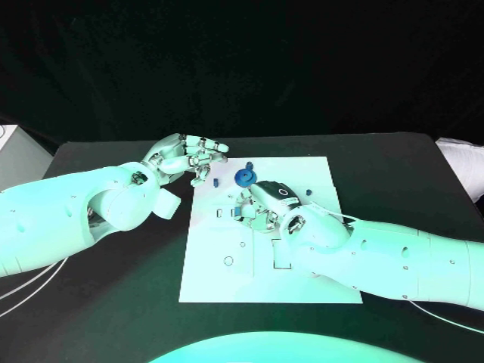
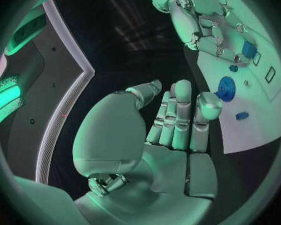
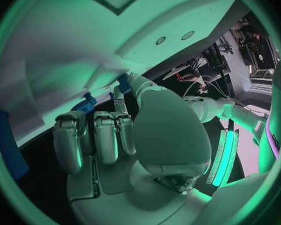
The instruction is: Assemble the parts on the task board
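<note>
2 hands over the far half of the task board (image 1: 269,280), which lies in the middle of the black table (image 1: 111,302).

Left hand (image 1: 185,156): at the board's far-left corner, above the table just off the board edge. Left wrist view shows its fingers (image 2: 178,116) straight, side by side, thumb apart, nothing between them; empty.

Small blue part (image 1: 214,181): on the board near its left edge, just beside the left hand's fingertips; contact cannot be told. In the left wrist view it lies just beyond the fingertips (image 2: 242,116).

Blue gear (image 1: 246,177): round, toothed, on the board between the 2 hands, apart from the left fingers and just beyond the right hand. Also in the left wrist view (image 2: 225,88).

Right hand (image 1: 267,204): palm down over the board's middle, fingers (image 1: 247,214) curled toward the plate. Left wrist view shows a blue block (image 2: 248,49) against its fingers; whether it is pinched or only touched I cannot tell. Right wrist view: fingers (image 3: 106,135) bent, blue parts (image 3: 84,105) just beyond their tips, against the board.
</note>
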Robot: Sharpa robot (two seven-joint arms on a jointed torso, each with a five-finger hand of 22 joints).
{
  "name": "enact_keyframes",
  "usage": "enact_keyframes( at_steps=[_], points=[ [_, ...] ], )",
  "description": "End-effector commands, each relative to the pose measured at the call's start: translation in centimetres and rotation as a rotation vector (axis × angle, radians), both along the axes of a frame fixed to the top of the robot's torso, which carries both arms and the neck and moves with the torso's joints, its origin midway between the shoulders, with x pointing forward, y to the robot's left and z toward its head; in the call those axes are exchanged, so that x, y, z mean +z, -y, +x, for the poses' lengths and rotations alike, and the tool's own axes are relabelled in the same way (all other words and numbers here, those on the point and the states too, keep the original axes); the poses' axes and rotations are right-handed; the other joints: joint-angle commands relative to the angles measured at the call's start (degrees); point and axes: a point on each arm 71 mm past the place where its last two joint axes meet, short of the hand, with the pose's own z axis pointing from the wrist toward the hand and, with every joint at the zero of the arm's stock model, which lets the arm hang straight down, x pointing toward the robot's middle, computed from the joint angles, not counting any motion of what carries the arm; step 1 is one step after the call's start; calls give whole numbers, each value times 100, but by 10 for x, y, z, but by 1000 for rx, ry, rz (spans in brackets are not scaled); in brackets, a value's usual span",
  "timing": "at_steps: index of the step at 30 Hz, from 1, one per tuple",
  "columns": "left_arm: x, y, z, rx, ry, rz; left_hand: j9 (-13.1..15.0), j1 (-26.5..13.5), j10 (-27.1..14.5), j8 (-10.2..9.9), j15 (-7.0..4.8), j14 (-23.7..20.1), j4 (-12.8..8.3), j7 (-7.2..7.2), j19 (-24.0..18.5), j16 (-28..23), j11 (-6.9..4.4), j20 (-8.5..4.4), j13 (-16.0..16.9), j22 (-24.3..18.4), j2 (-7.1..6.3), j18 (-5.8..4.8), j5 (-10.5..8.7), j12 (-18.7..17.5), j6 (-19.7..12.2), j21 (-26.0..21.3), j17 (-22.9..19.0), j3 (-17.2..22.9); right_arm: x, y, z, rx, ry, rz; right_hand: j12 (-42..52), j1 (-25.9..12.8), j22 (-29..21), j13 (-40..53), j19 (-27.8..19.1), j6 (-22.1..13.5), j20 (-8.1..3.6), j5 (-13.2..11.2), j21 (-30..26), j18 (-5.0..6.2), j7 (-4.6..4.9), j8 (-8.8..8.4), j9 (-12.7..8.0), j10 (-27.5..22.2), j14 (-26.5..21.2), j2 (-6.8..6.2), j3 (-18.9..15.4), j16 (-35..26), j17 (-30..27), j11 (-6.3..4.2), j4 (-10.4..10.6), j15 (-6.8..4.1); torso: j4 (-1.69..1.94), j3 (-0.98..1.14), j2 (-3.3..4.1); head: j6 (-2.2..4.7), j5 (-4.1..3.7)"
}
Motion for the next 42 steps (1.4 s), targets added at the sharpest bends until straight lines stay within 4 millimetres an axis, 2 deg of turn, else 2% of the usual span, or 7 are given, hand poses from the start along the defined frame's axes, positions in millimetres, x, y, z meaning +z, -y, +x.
enact_keyframes(
  at_steps=[1,28,42],
  points=[
    [1,2,-1,-19,1,-8,10,-54,-47,5,13,-21,13,-1,-19,-11,6,6,6,2,5,-10,14,24,-25,9,5,34,-5,0,-1,15,-22,-37,20,-31,1509,1509,600,-79,-48,20,31,-39,13,2,-12,589,515,-42,-22,-41,1104,-6,35,-20,-1,2,0,0,-1],
    [1,2,-1,-20,-1,-7,10,-54,-47,5,13,-21,13,-1,-19,-11,6,6,6,2,5,-10,14,24,-25,9,5,34,-2,1,-3,1,8,-11,20,-27,1509,1509,600,-67,-41,46,31,-39,9,16,2,589,513,-27,-6,-46,1095,-5,36,-14,0,1,2,-13,-2],
    [0,2,-1,-25,-4,-5,13,-63,-63,7,16,-21,13,1,-18,-9,8,11,12,8,5,-11,14,42,-34,14,9,42,-3,3,-1,-22,17,-15,20,-119,1509,1509,600,-85,-35,62,31,-39,18,20,17,589,510,-119,-81,-53,1081,3,80,-9,1,-1,1,-16,-28]
  ],
)
